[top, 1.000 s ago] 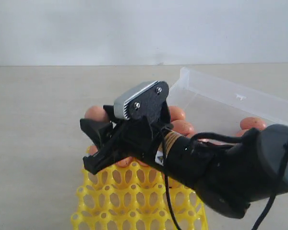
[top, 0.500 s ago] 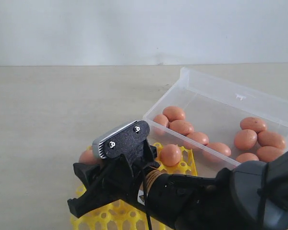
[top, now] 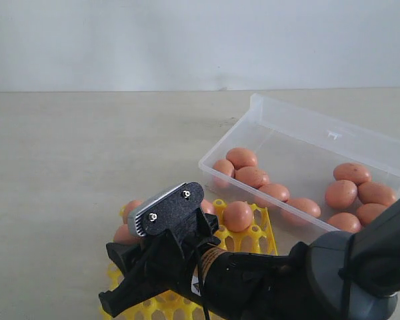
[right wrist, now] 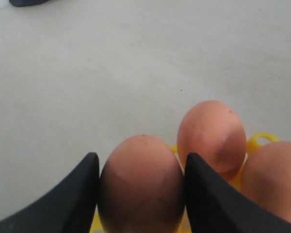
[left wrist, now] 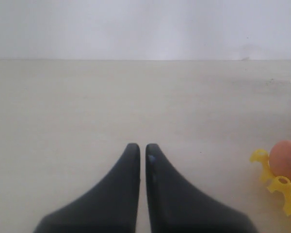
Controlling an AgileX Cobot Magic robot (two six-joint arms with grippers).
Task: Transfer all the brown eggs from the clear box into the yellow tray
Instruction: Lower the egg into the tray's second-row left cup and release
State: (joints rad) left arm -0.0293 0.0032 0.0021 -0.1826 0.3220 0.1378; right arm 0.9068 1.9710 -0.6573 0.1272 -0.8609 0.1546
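As the right claw (right wrist: 141, 159) clasps one brown egg (right wrist: 140, 189) across its waist, the egg's long axis stands upright, across the fingers (right wrist: 72, 194); it hangs low at the yellow tray (top: 257, 230), perhaps seated in a cup. The left claw (left wrist: 141, 151) is pinched shut, empty.

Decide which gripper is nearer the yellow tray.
Right. The right gripper hangs over the yellow tray, holding a brown egg between its fingers. The left gripper sits shut over bare table, off to the tray's side.
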